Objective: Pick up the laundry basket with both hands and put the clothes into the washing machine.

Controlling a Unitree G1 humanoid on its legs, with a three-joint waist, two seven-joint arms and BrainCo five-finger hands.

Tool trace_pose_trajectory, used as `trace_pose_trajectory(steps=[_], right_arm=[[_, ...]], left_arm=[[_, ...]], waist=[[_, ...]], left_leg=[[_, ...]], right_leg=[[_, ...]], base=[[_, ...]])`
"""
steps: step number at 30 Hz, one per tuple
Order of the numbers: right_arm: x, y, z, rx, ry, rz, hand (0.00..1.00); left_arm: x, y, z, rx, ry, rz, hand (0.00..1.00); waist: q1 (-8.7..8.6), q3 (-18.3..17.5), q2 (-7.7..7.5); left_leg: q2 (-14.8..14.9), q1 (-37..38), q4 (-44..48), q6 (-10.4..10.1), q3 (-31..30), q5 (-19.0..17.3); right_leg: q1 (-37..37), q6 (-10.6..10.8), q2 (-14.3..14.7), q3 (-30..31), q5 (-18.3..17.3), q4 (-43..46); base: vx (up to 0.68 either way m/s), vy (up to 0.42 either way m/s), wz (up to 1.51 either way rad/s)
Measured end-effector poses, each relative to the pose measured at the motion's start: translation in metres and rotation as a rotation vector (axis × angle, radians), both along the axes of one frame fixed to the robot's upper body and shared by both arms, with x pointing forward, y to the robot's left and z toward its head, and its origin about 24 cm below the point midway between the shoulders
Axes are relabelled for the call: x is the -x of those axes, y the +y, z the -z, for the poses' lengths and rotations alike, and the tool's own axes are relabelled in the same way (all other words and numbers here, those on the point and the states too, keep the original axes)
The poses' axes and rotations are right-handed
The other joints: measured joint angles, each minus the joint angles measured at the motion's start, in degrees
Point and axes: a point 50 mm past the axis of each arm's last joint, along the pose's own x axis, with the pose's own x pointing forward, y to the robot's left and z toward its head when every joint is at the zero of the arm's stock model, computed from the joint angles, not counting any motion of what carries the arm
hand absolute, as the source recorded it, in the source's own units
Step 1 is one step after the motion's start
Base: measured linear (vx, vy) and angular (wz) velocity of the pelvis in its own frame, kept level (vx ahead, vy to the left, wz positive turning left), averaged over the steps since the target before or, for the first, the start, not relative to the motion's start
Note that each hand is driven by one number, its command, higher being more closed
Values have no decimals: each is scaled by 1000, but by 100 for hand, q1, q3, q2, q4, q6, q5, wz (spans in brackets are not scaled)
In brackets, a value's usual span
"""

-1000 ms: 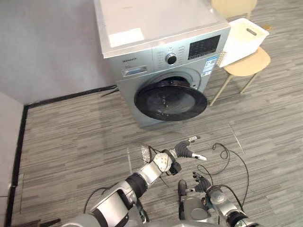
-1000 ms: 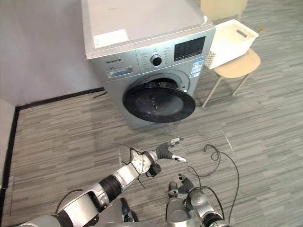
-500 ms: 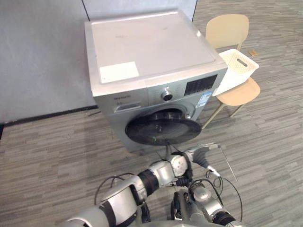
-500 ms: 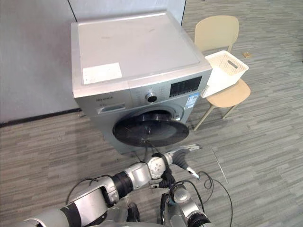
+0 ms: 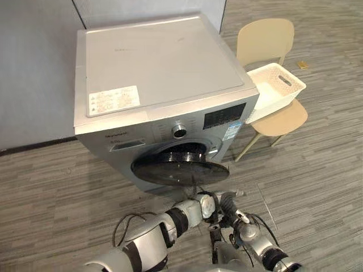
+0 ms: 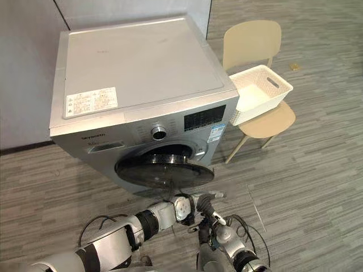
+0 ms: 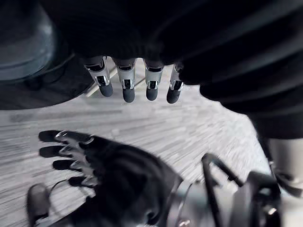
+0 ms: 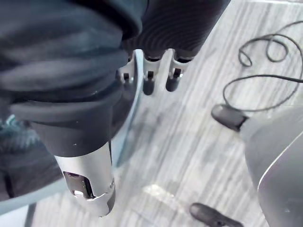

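Basket: the white laundry basket (image 5: pixel 276 89) rests on the seat of a beige chair (image 5: pixel 282 118), right of the washing machine (image 5: pixel 153 62). Its left end sits close against the machine's side, and it is well apart from both hands.
Contents: no clothes can be made out inside it from here.
Handling: it is probably light, stiff plastic with perforated walls. It should be rigid enough to carry by its ends, but likely to tip if one side is raised first.
Where to hold: a handle slot (image 5: pixel 285 81) shows in the right end wall. A matching slot at the left end is likely but cannot be seen, so one hand would go at each end.
Left hand (image 5: pixel 226 200): low over the floor, just in front of the machine, with fingers straight in a row and holding nothing.
Right hand (image 5: pixel 241 219): just beside the left hand and nearer the robot, with fingers spread and empty.
Door (image 5: pixel 178 170): open and swung out over the floor, with the drum opening behind it.
In the way: the open door and the machine's right front corner lie between the hands and the basket. The chair back closes off the far side, and the end against the machine leaves little room for fingers.
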Motion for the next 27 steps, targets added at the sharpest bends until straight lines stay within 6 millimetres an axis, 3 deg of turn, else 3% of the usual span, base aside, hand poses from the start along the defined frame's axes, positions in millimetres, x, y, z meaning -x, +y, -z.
trace_pose_trajectory(steps=[3, 7, 9, 12, 15, 19, 21, 22, 23, 27], right_arm=[[3, 7, 2, -13, 18, -36, 0], [3, 0, 3, 3, 27, -29, 0], [1, 1, 2, 1, 19, -29, 0], [-23, 15, -12, -12, -63, -25, 0], [-54, 24, -36, -26, -188, -27, 0], [-80, 27, -66, -56, -348, -19, 0], [-86, 28, -78, -82, -408, -24, 0], [-89, 29, -86, -115, -442, -3, 0], [-89, 27, -87, -123, -450, 8, 0], [-69, 5, -90, -197, -509, 131, 0]], left_arm=[[-6, 21, 7, -56, -11, -17, 0], [-4, 50, 23, -136, 7, -42, 0], [2, 64, 33, -171, 33, -65, 0], [-9, 76, 32, -203, -20, -108, 0], [-53, 78, -5, -177, -198, -172, 0], [-93, 72, -54, -113, -369, -204, 0], [-114, 70, -89, -85, -483, -222, 0], [-135, 71, -129, -69, -587, -224, 0], [-138, 70, -137, -57, -605, -216, 0], [-140, 58, -225, 297, -842, -254, 0]], waist=[[74, 6, 7], [110, 61, -39], [141, 169, -130], [123, 490, -306], [120, 944, -415], [65, 1221, -449], [-32, 1291, -498], [-39, 1458, -550], [-39, 1490, -543], [27, 1568, -536]], left_leg=[[-6, -59, -2, -34, -140, 45], [-4, -236, -10, -67, -420, 96], [-7, -311, -5, -77, -467, 109], [8, -612, 177, -85, -448, 114], [73, -1108, 578, -71, -270, 99], [212, -1623, 986, -37, -103, -79], [237, -1917, 1105, -22, -76, -123], [235, -2043, 1162, -4, -48, -133], [226, -2103, 1170, 2, -27, -136], [209, -2593, 1238, 13, -18, -128]], right_leg=[[123, -9, -7, -148, 73, -163], [112, -12, -15, -382, 69, -167], [76, -17, -16, -397, 73, -167], [-224, -39, -10, -337, 170, -164], [-696, -59, 21, -72, 391, -128], [-1163, 15, 117, 199, 533, -115], [-1432, 26, 130, 269, 599, -125], [-1554, 97, 116, 352, 662, -145], [-1619, 124, 98, 401, 680, -151], [-2092, 215, 10, 444, 768, -159]], base=[[-66, -23, 23], [-88, -53, 29], [-86, -41, 11], [-93, -32, -9], [-99, -16, -30], [-121, -8, -38], [-121, -15, -20], [-138, 1, -15], [-136, 12, -18], [-100, 29, 1]])
